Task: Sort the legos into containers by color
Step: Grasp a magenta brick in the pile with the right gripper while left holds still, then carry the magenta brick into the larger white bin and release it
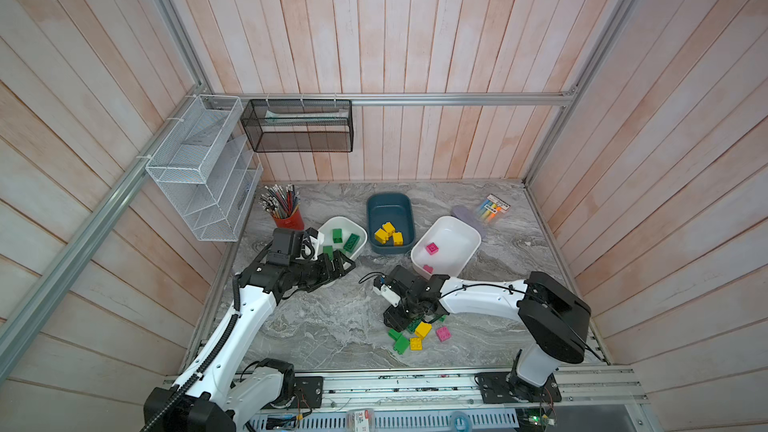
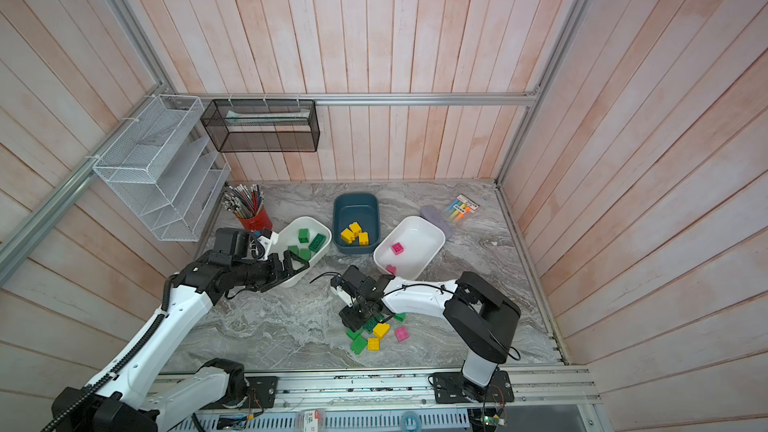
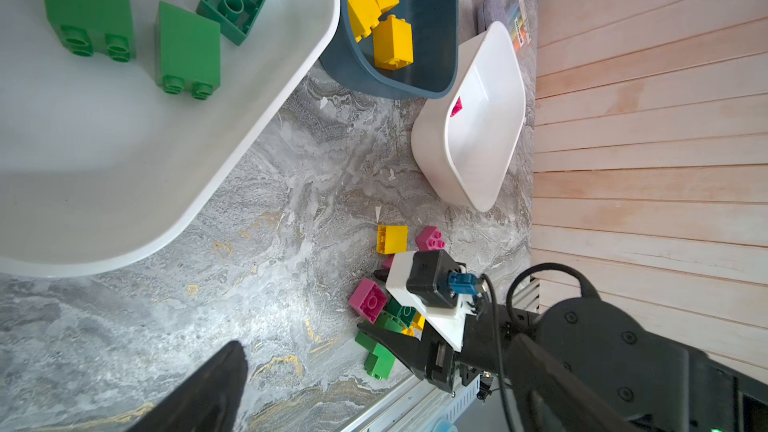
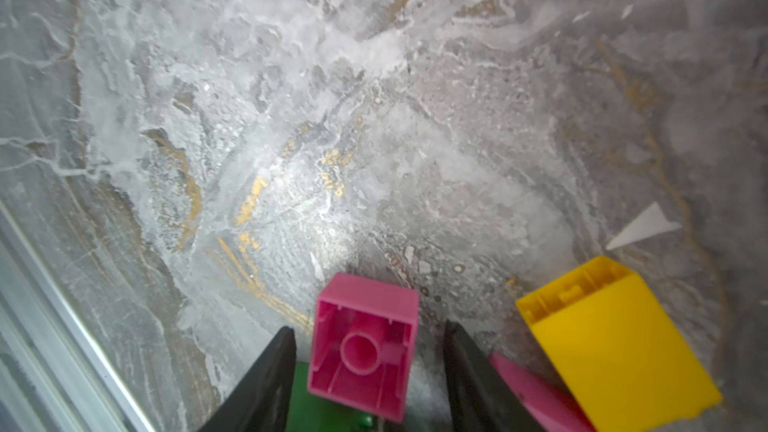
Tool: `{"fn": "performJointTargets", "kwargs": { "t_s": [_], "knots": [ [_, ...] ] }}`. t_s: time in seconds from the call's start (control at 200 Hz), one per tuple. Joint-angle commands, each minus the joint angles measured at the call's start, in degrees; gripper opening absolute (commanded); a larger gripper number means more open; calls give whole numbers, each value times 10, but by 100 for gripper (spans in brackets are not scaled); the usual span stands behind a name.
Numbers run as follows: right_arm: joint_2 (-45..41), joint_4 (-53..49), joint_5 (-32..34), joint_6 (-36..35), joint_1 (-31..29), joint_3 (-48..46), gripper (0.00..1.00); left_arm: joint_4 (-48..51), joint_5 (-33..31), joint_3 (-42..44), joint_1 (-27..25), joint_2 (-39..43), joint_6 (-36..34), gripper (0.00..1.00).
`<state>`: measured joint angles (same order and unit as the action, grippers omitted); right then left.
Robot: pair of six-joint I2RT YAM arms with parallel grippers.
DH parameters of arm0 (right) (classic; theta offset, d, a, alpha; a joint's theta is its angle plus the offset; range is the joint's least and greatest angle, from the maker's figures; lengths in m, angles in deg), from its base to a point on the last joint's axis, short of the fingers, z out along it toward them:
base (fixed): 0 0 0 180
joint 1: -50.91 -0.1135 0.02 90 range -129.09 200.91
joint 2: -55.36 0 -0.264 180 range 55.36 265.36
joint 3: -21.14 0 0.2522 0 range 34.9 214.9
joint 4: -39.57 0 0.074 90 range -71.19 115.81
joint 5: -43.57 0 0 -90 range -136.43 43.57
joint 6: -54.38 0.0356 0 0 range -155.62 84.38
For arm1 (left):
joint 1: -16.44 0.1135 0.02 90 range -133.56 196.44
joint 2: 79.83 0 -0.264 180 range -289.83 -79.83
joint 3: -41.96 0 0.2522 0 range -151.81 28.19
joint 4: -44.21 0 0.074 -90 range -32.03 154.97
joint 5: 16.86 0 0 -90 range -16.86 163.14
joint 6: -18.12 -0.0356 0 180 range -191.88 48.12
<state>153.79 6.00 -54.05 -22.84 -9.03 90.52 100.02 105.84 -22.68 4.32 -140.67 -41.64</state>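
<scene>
Right claw (image 4: 369,326) straddling an upturned pink lego (image 4: 365,351), jaws apart with a gap on each side, not yet touching it.

That brick lies hollow side up at the bottom centre of my right wrist view, partly over a green lego (image 4: 324,409), with a yellow lego (image 4: 615,342) at the lower right and a second pink lego (image 4: 536,392) between them. In both top views this loose pile (image 1: 417,336) sits at the lower middle of the marble table (image 1: 324,326), below the row of containers: a left white tub (image 1: 353,226) with green bricks, a teal tub (image 1: 388,209) with three yellow ones, and a right white tub (image 1: 455,238) with two pink ones. My left claw (image 1: 343,263) hangs spread wide and empty over the near end of the left white tub.
</scene>
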Motion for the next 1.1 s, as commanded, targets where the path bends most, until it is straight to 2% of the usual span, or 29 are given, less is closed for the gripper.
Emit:
{"fn": "performJointTargets", "kwargs": {
  "t_s": [0.0,0.145,0.235,0.325,0.47,0.595,0.83,1.095],
  "knots": [
    [24,-27,28,-5,-7,25,52,-3,-4,4,3,6,-3,100],
    [38,-40,50,-7,-15,38,49,1,-7,6,3,7,-4,100],
    [44,-56,69,-15,-20,44,40,1,-7,8,3,7,-4,100],
    [48,-67,78,-21,-23,48,36,-2,-7,9,3,7,-1,100],
    [19,-64,79,-16,-20,61,22,-3,-8,7,3,7,1,100],
    [-24,-84,75,-16,-5,91,21,-17,4,0,3,7,11,100],
    [-116,-93,69,-26,103,106,21,-63,34,-12,3,-15,31,100],
    [-91,-91,8,-98,270,121,21,-88,46,-22,3,-45,29,100]
  ]
}}
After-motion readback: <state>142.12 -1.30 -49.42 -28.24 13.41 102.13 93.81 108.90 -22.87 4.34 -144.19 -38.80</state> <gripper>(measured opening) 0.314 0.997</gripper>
